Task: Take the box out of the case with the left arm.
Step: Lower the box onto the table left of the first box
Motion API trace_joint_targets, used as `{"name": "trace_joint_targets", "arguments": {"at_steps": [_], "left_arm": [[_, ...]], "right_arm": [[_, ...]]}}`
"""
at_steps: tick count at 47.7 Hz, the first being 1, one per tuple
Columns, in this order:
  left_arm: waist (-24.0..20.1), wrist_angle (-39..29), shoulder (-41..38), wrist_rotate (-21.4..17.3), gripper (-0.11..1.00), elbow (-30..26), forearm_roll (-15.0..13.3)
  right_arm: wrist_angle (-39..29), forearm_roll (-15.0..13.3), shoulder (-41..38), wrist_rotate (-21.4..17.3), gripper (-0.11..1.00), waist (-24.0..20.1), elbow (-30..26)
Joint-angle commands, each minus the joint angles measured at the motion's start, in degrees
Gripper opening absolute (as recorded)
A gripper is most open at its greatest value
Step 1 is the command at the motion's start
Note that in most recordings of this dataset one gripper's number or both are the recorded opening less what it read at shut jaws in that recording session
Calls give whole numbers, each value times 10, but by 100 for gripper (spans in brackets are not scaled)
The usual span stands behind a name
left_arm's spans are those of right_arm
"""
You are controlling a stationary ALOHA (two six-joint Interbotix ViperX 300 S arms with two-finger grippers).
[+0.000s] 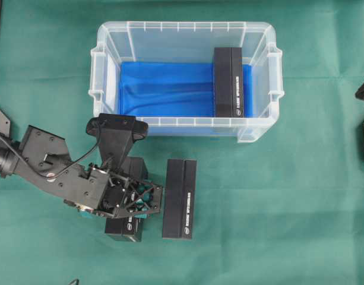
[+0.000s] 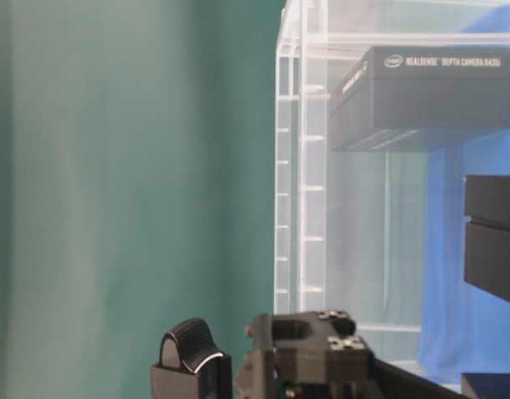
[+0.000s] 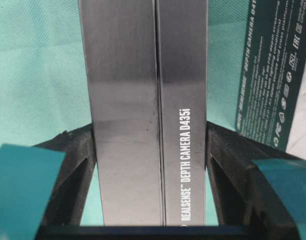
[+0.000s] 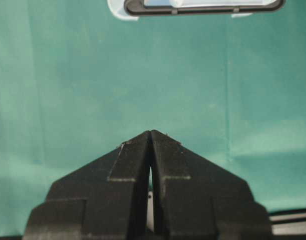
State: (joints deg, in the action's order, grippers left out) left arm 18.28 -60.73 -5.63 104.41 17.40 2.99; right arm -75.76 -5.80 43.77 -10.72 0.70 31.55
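So from overhead the case [image 1: 184, 77] has one black box [image 1: 228, 82] left inside, at the right end on the blue cloth [image 1: 164, 89]. The left gripper [image 1: 140, 205] clamps another box [image 1: 127, 228] down on the table, beside a third [image 1: 180, 199]. Left wrist view shows the fingers [image 3: 73, 165] tight against its sides. Right wrist view: right gripper [image 4: 151, 137] pinched closed, holding nothing.

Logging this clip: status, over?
Left gripper clamped on a box, outside the case. Right gripper shut, idle. Another box remains inside.
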Motion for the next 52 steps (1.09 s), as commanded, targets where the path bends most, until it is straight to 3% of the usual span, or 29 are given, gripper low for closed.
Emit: {"name": "trace_joint_targets", "arguments": {"at_steps": [1,9,29,35,38,52], "left_arm": [[2,0,13,5,61,-4,-3],[2,1,16,21,61,0,-6],[2,10,17,9,61,1,-6],[2,12,18,6,90,-2,-6],[2,17,19,6,98,-1,-6],[2,18,23,6,96,-3,-6]], "right_arm": [[3,-2,-2,-1,0,0,-15],[3,-2,-2,-1,0,1,-16],[4,-2,-2,-1,0,1,-16],[4,-2,-2,-1,0,0,-16],[4,-2,-2,-1,0,1,-16],[4,-2,-2,-1,0,0,-17]]}}
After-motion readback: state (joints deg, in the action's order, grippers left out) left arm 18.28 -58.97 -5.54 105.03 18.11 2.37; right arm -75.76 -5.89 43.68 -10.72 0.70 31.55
